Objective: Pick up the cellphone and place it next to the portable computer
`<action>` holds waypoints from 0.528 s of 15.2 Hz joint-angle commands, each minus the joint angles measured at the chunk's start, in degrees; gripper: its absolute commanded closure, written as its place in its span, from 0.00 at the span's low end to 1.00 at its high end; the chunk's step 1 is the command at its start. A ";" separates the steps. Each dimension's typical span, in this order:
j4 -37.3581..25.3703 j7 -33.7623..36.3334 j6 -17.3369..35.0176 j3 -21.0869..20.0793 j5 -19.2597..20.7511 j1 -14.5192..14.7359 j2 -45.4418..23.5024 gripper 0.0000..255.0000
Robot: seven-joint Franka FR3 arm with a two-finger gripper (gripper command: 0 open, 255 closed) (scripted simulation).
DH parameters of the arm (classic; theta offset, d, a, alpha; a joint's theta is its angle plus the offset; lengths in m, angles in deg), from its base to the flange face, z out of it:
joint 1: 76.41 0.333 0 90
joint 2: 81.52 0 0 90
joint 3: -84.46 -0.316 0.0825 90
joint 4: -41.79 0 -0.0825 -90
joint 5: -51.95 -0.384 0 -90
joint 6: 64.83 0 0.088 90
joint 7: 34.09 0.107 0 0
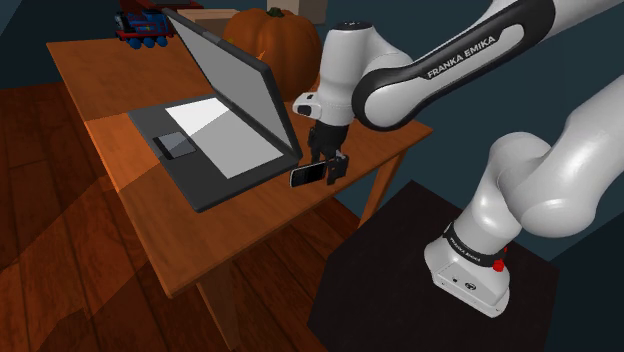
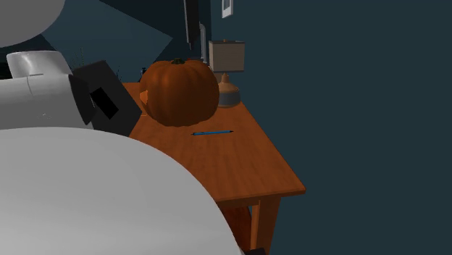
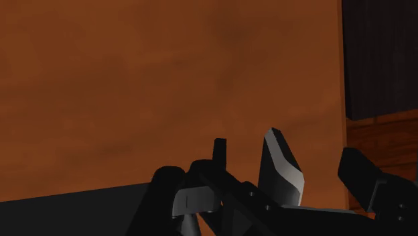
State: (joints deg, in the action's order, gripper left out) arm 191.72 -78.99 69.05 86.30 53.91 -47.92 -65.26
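Close to the table's [image 1: 110,70] edge that faces the stand [image 1: 400,270], toward its right corner in the shoulder view, the cellphone [image 1: 306,176] sits just beside the open grey portable computer [image 1: 215,130], off the corner of its base. The phone is tilted up, showing a dark face with a pale rim, and its long side runs roughly parallel to the computer's front. The black gripper [image 1: 331,166] points down at the phone's end farther from the computer, with the white arm bending over the table from the stand. Whether the hand is clamped on the phone or merely poised at it, I cannot tell, nor whether the phone rests on the wood or hangs just above it.

From the wrist view the cellphone [image 3: 281,167] appears as a narrow grey and black slab, seen almost edge-on, over bare brown tabletop. Past the table's edge lie the dark stand [image 3: 378,60] and a strip of wood floor [image 3: 382,141].

The computer occupies the middle of the table, lid raised and leaning back. Behind it, along the far edge, stands an orange pumpkin [image 1: 268,40], and a blue toy train [image 1: 145,28] sits near the far left corner. In the second exterior view a blue pen [image 2: 212,133] lies on the table just in front of the pumpkin, and a lamp [image 2: 227,72] stands at the corner against the dark wall.
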 commanded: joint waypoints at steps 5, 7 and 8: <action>-1.84 0.12 -4.34 -0.16 -0.09 0.09 2.36 0.00; -3.75 0.11 -8.32 -0.24 -0.15 0.13 4.43 0.00; -3.75 0.11 -8.32 -0.24 -0.15 0.13 4.43 0.00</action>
State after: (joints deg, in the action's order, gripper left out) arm 188.25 -78.93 61.49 86.12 53.79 -47.83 -61.23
